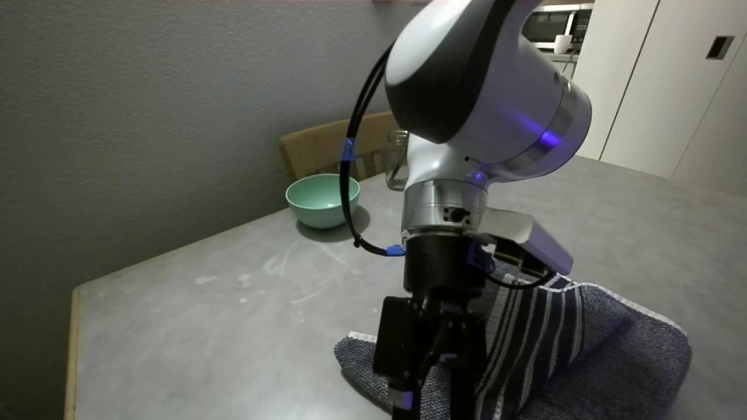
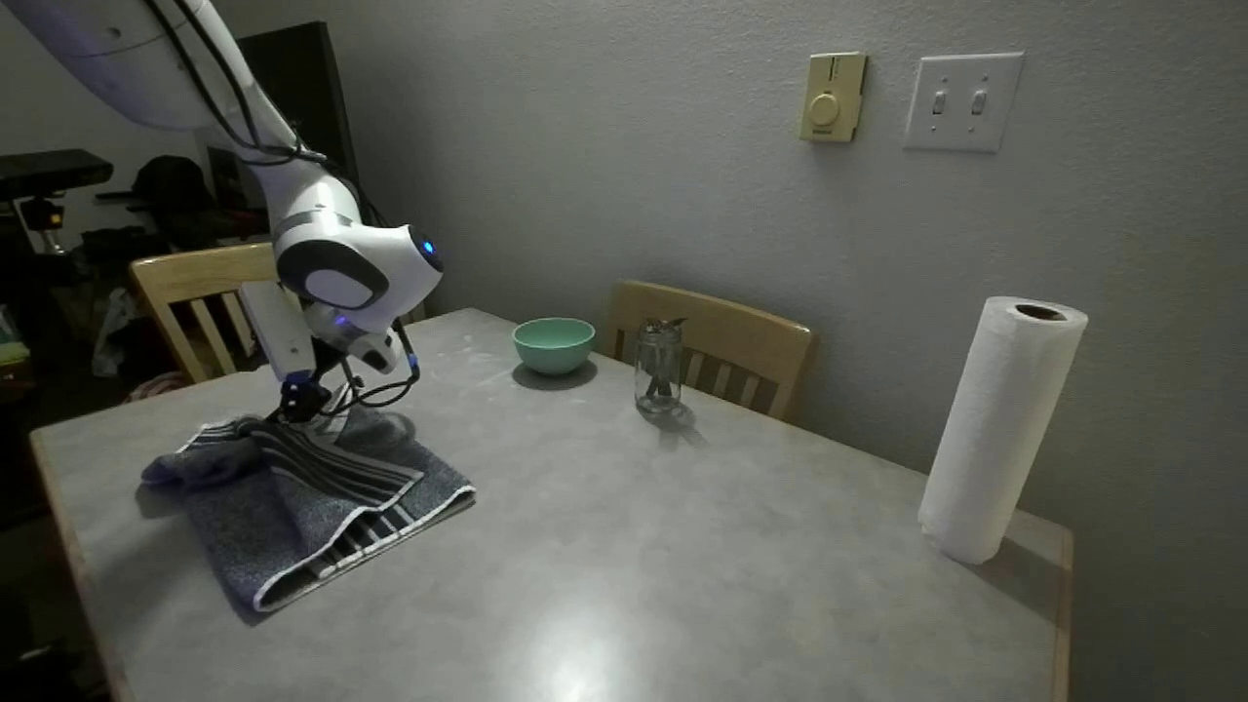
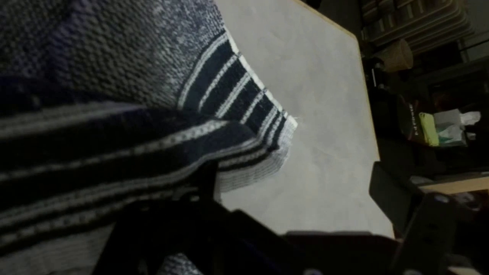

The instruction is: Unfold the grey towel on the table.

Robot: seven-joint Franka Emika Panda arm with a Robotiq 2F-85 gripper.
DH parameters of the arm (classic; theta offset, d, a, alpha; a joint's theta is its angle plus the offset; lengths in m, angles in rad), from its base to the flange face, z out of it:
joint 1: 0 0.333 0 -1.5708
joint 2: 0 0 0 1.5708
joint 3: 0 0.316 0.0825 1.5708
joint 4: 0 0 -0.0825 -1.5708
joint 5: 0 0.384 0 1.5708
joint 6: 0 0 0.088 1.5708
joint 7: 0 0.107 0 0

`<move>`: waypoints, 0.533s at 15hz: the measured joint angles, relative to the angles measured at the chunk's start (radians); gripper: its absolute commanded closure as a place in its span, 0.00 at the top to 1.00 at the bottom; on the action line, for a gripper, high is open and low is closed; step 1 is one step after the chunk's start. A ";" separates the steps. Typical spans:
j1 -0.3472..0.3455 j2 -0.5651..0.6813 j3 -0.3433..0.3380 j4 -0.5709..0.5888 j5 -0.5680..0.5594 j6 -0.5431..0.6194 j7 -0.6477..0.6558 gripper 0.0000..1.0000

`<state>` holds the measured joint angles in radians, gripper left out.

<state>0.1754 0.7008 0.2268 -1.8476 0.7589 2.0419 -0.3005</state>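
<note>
Sprawling in folds on the table (image 2: 682,585), the grey towel (image 2: 292,517) shows a nubbly dark pile, a ribbed band of white-and-dark stripes and pale edging. At the towel's striped folds, the black gripper (image 3: 294,172) has its fingers (image 3: 393,194) spread, table visible between them; whether either presses the cloth, I cannot tell. Apart from the towel sits a smooth round teal bowl (image 2: 554,346); farther off, a clear glass jar (image 2: 643,395); well apart, a white paper roll (image 2: 994,429). The table, matte and edged in pale wood, runs broad from the towel toward the roll. Past the towel in the wrist view, lettering on a dark object (image 3: 408,110) is too small to read.
</note>
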 measured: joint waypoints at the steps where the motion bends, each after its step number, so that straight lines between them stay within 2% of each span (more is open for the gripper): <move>1: -0.001 -0.013 -0.012 -0.013 -0.008 0.007 0.019 1.00; 8: -0.049 -0.156 -0.057 -0.176 -0.006 0.064 0.083 1.00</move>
<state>0.1265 0.5452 0.1698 -2.0236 0.7531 2.1056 -0.2176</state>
